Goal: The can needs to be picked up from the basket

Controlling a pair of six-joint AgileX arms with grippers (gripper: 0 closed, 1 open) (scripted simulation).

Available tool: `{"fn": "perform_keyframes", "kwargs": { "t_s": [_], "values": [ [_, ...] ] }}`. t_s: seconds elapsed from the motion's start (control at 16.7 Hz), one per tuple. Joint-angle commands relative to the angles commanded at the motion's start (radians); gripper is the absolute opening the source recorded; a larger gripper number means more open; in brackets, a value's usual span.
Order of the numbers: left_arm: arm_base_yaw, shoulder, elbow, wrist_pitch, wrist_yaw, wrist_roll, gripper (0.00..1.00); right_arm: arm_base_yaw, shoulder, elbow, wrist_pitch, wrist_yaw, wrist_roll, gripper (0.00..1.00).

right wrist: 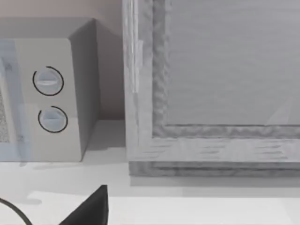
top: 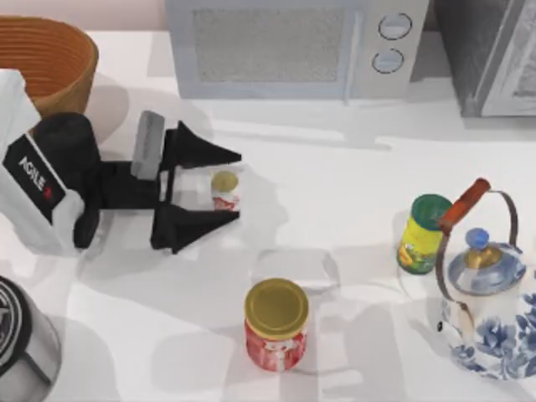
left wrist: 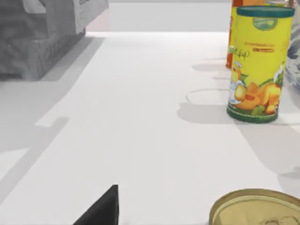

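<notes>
My left gripper (top: 224, 191) lies low over the tabletop (top: 335, 193) toward nine o'clock from its middle, jaws spread wide with the can (top: 224, 190) standing upright between the two black fingers (top: 197, 149), a gap showing on each side of it. So the can is on the bare tabletop, not in the basket (top: 46, 63), which sits well apart at the ten o'clock corner. In my left wrist view the can's dull gold top (left wrist: 257, 208) is close under the camera, with the yellow bottle (left wrist: 256, 63) standing farther off.

From the can, the red jar (top: 275, 324) with its gold lid stands toward five o'clock, and the yellow bottle (top: 424, 234) with the green cap toward three o'clock, just beside the blue-flowered kettle (top: 490, 293). The microwave (top: 293, 46) stands along the twelve o'clock edge.

My right wrist view faces the microwave's dials (right wrist: 49, 101); one dark fingertip (right wrist: 91, 208) shows, and I cannot tell how that gripper's jaws stand.
</notes>
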Motion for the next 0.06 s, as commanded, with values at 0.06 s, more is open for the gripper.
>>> {"fn": "perform_keyframes", "kwargs": {
  "t_s": [0.06],
  "values": [
    [0.000,0.000,0.000,0.000,0.000,0.000,1.00,0.000,0.000,0.000,0.000,0.000,0.000,1.00]
  ]
}}
